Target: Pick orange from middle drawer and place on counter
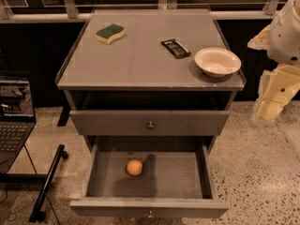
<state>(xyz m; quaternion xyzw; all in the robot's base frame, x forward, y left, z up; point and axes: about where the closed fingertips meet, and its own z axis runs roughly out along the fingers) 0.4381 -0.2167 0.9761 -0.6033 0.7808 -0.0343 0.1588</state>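
A grey drawer cabinet fills the centre of the frame, seen from above and in front. Its broad flat top surface (140,60) takes up the upper middle. Below it is a shut drawer front (117,122) with a small round knob. At the bottom of the frame the middle drawer (183,177) is pulled wide open. At the right edge hangs the robot's pale arm, its claw (272,102) off to the side of the cabinet, well apart from the drawer and holding nothing; it is spread wide. A laptop (14,121) sits at the left edge. On the surface are a white bowl (217,50) at the right, a yellow-and-green sponge (110,33) at the upper left, and a dark wrapped bar (176,48) between them. The orange (134,167) lies alone on the drawer floor, left of centre, touching no wall. It is probably light, firm and smooth. It would likely roll if nudged, so a grip from above across its widest part looks safest. No writing or brand is readable, not even on the bar.
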